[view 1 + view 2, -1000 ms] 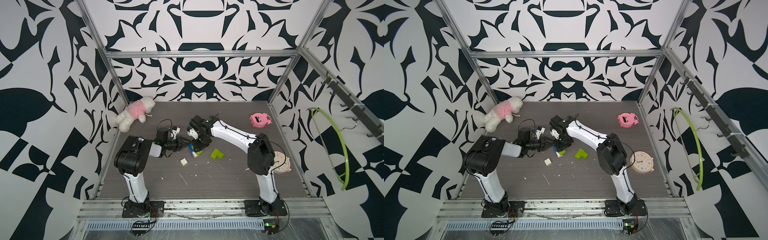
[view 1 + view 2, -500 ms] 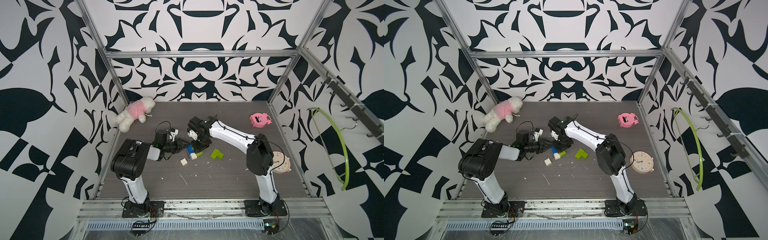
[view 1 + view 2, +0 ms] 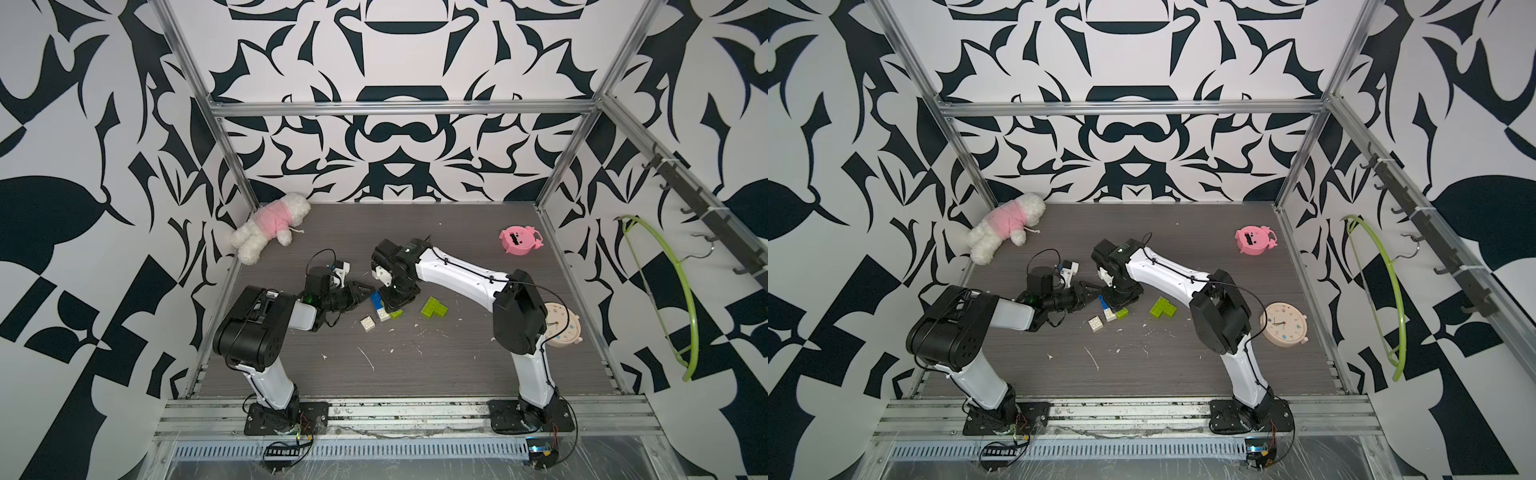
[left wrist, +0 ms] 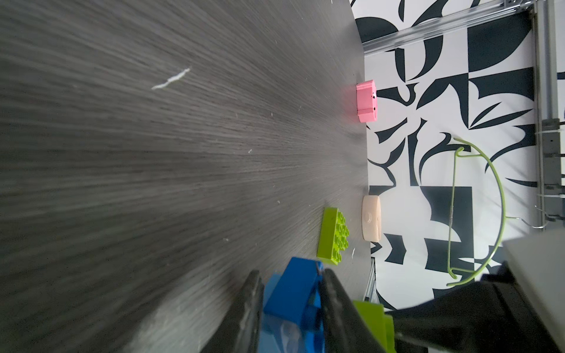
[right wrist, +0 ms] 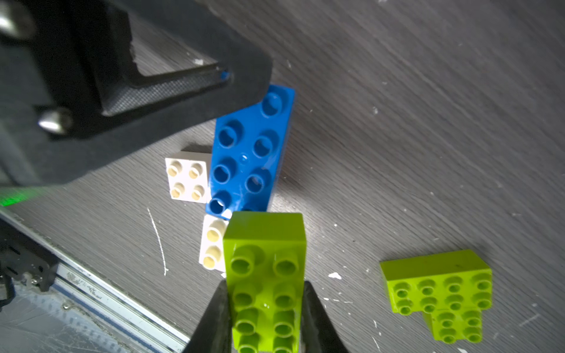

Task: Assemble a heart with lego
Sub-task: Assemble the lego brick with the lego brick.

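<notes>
Two bricks are in hand. In both top views the left tool (image 3: 366, 291) and right tool (image 3: 392, 306) meet low over the table (image 3: 415, 374) among loose lego (image 3: 367, 323); a joined green pair (image 3: 433, 308) lies just beside them. The left wrist view shows the left tool clamped on one end of a blue brick (image 4: 293, 293), so pressing may pivot it. The right wrist view shows the right tool pinching a green brick (image 5: 266, 262) at the blue one's end, beside two white bricks (image 5: 187, 176); misaligned studs may jam or scatter them.

Robot lab test cell. Black-and-white patterned walls (image 3: 395, 54) on aluminium frame (image 3: 399, 109), grey wood-grain tabletop (image 3: 415, 374) boxed in. Left arm (image 3: 253, 328), right arm (image 3: 457, 274) bolted to front rail (image 3: 395, 415). Props scattered: lego (image 3: 433, 308), plush toy (image 3: 270, 220), pink pig toy (image 3: 517, 241), clock (image 3: 565, 332).
</notes>
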`<state>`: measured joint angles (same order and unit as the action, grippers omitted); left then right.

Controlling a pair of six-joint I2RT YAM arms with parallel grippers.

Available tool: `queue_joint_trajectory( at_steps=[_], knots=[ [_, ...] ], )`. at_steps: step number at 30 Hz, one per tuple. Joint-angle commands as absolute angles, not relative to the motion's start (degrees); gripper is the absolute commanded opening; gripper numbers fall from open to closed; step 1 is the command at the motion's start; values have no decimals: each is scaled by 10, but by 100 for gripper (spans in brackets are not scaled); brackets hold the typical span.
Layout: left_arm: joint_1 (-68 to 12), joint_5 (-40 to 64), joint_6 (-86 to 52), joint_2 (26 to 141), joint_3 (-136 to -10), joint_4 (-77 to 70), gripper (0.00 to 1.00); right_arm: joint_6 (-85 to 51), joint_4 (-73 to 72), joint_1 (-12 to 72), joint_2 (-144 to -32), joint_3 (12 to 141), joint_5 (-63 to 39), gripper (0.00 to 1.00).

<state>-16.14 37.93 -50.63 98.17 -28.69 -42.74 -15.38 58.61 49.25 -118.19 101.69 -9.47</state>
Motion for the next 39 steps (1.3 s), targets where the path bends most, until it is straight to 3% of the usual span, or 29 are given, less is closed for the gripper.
queue_joint_trajectory(
  at_steps=[1,39],
  knots=[
    [-163,372,-511,964,-274,-445,35,-170,575,498,-1160,1021,-104,15],
    [-171,360,-510,945,-261,-441,35,-215,634,526,-1220,1067,-64,16]
  ],
)
